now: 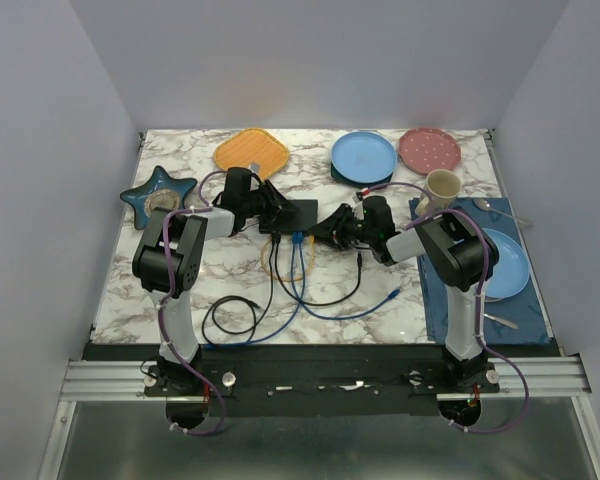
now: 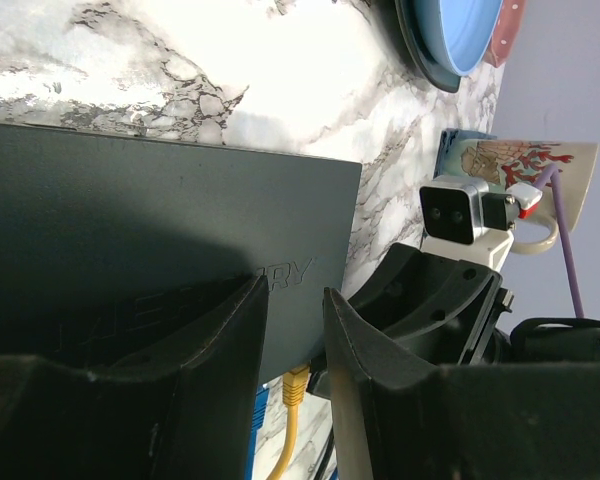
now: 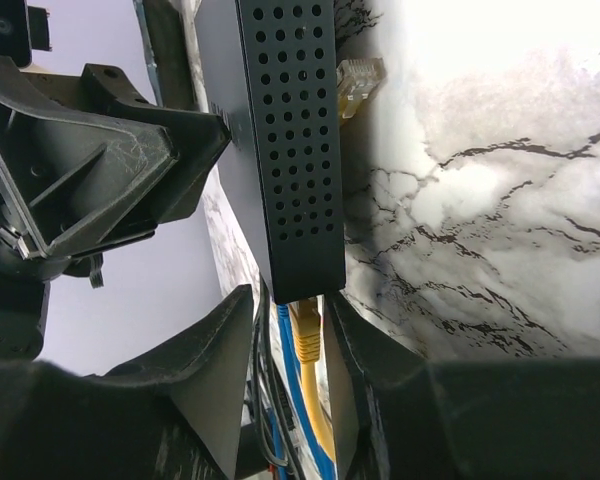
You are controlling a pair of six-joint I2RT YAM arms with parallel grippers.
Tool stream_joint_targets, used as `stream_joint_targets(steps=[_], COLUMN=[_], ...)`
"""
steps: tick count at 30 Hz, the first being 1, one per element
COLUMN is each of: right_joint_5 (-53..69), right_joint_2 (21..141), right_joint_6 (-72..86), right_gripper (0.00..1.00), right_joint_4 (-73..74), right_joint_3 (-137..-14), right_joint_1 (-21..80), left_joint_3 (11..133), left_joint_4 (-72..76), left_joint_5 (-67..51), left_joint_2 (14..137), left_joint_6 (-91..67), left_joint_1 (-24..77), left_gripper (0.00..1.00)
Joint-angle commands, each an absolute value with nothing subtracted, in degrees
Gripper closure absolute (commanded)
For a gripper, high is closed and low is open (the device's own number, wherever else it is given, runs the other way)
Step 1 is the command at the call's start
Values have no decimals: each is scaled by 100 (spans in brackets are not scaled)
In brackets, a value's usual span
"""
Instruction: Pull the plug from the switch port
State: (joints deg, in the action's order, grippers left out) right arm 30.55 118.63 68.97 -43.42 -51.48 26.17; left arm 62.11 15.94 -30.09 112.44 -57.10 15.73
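Switch: flat black box, just ahead of the right gripper and beneath the left gripper; yellow plug at its port edge, between the right fingers; whether they clamp it, cannot tell; left fingers narrowly apart, gripping nothing

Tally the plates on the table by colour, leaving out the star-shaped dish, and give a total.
Blue: 2, the far blue plate and the near blue plate
Pink: 1, the pink dotted plate
Orange: 1, the orange plate
Dark green: 1, the plate under the far blue plate
Total: 5
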Motion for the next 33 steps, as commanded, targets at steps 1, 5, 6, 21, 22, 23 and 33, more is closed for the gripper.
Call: stream_joint_targets(steps=[1, 5, 6, 21, 22, 23, 33], right_joint_5=[2883, 2865, 2857, 3023, 3050, 3067, 2900], right_joint_2=[12050, 12076, 12085, 12138, 12120, 12094, 11663], right_joint_6=[6917, 6864, 6856, 6540, 6322, 6189, 5150], right_gripper=[60, 64, 67, 99, 99, 99, 99], right_joint_4=[-4535, -4378, -4368, -4263, -4150, -3844, -2707], right_joint_3=[-5309, -5326, -5317, -5212, -5282, -5308, -5414], right_joint_1=[2619, 2610, 2619, 2619, 2610, 2619, 2619], left_joint_3=[6021, 6012, 6020, 5951, 5941, 5863, 5221], left_joint_4=[1195, 1195, 1195, 1291, 1344, 1388, 1775], left_joint_5=[-3041, -3059, -3050, -3137, -3216, -3269, -3287], left_joint_2=[11408, 11417, 11417, 11338, 11286, 11242, 10670], left_joint_6=[-5651, -5651, -5651, -5765, -5818, -5871, -6126], left_joint_1=[1582, 1582, 1582, 1582, 1582, 1582, 1863], left_gripper=[55, 55, 55, 55, 55, 55, 55])
